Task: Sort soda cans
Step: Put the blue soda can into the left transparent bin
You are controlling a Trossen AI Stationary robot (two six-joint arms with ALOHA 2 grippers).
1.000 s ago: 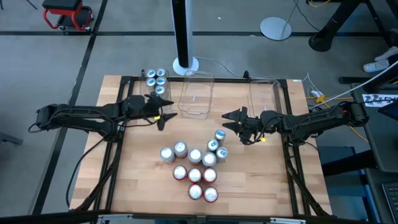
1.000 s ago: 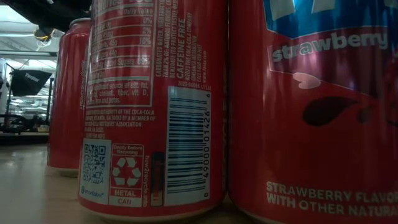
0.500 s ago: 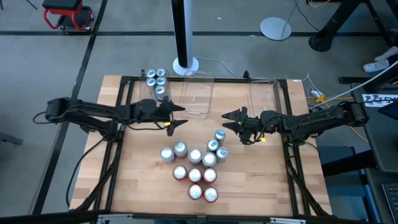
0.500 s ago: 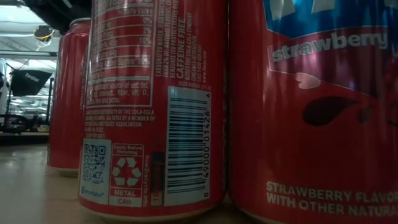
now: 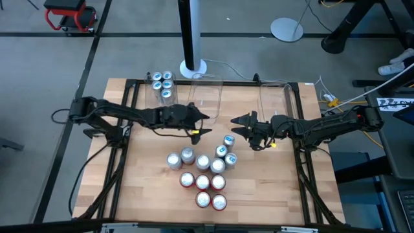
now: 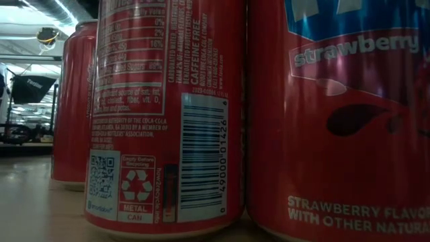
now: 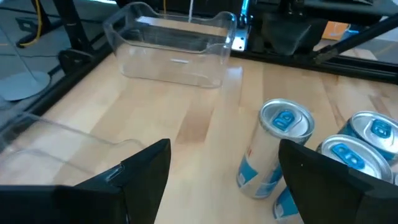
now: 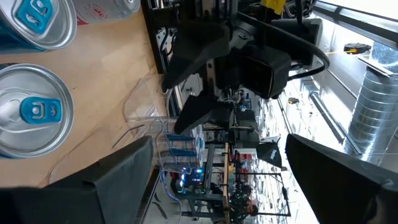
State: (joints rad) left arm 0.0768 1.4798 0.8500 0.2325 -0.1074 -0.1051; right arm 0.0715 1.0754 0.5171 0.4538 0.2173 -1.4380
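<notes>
Clear plastic tub [image 5: 162,86] at the wooden desk's [image 5: 149,188] far left holds teal soda cans [image 5: 162,83], loose soda cans [image 5: 204,173] cluster mid-desk, and left gripper [image 5: 202,123] and right gripper [image 5: 237,123] hover open-jawed nearby.

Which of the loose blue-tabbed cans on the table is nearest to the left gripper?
The teal-blue can at the far end of the cluster, closest to the open left gripper; the other two lie farther toward the red cans.

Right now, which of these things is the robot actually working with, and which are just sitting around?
Part of the job:
- loose soda cans
- left gripper, open
- right gripper, open

Just there:
- blue cans in the tub
- empty tub
- black pole
</notes>
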